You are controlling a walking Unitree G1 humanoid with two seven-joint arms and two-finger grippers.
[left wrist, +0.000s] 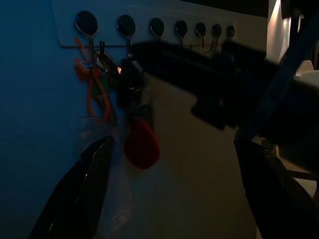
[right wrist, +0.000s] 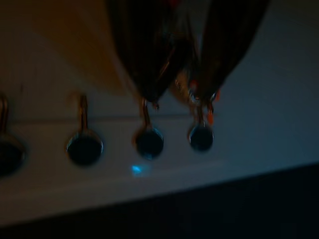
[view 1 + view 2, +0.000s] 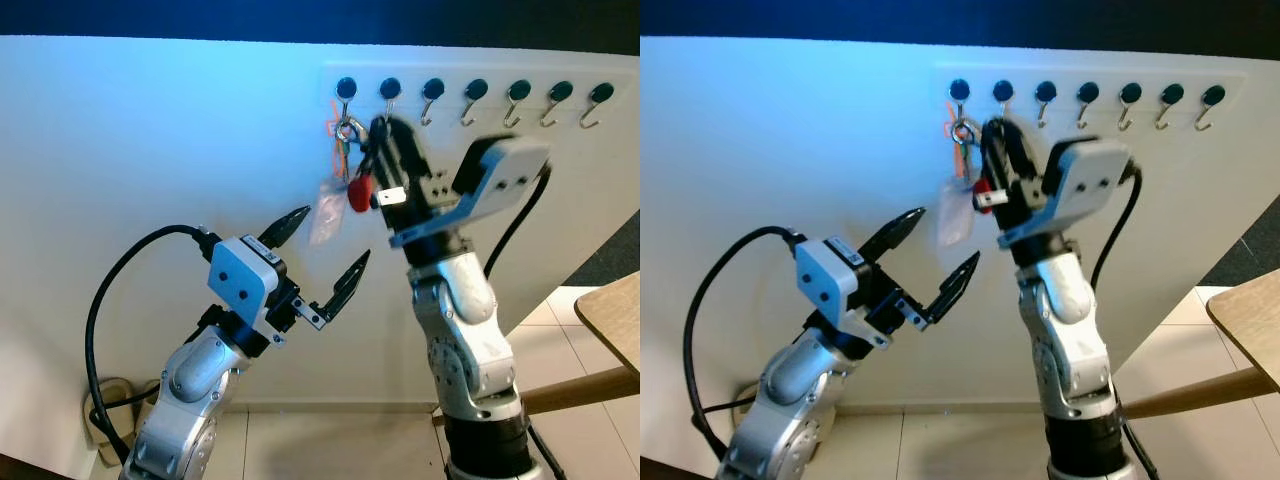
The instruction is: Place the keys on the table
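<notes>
Left eye view gave us the clearest look: our right tool point(image 3: 372, 150) was raised to the white wall point(image 3: 150, 150), its black fingers up at the bunch of keys point(image 3: 347, 150). The keys hung from the leftmost hook point(image 3: 345, 95) of a rail of seven hooks point(image 3: 470, 100), with an orange loop, a red fob point(image 3: 359, 192) and a clear tag point(image 3: 327, 212) dangling just below the fingertips. The fingers were blurred and close together around the bunch; we could not tell whether they gripped it. Our left tool point(image 3: 325, 255) hovered lower and to the left of the right one, fingers spread wide apart, holding nothing, the clear tag just above it. Well to the right of the right tool, a corner of the wooden worktop point(image 3: 612, 310) showed.
</notes>
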